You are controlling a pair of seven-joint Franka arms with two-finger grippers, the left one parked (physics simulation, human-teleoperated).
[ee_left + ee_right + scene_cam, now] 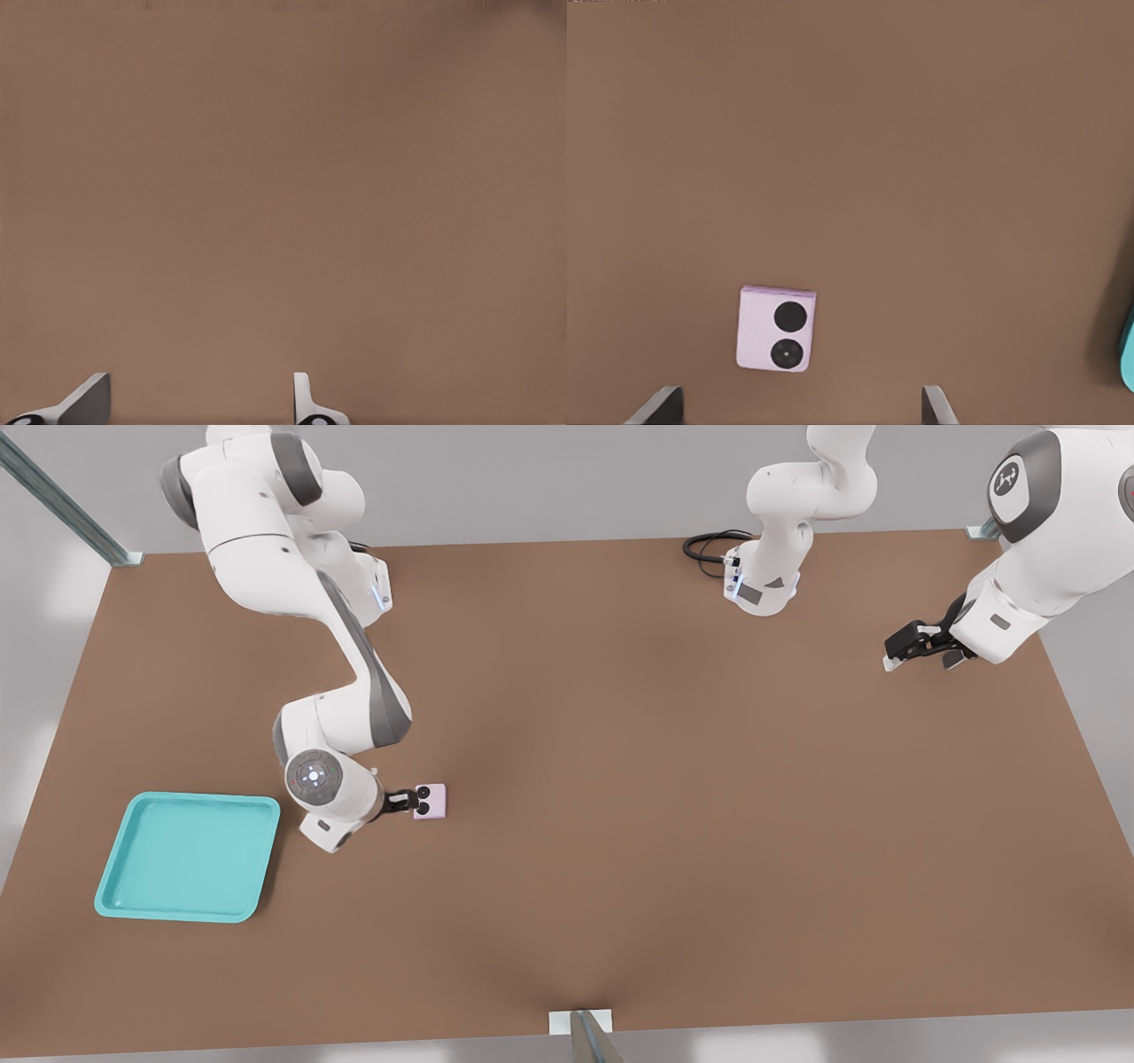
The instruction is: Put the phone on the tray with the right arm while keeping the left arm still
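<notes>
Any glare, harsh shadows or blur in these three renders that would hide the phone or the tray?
Front view: soft even light, a faint shadow beside the tray; the phone reads clearly just off the gripper. Right wrist view: the phone's lenses are crisp, the fingers spread wide, the tray cut off at the frame edge. Left wrist view: only bare table, mildly soft, no glare.

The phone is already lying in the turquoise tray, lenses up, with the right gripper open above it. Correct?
Not quite. The phone lies lenses up on the bare brown table, apart from the tray, as the front view shows. The gripper is open above it.
</notes>
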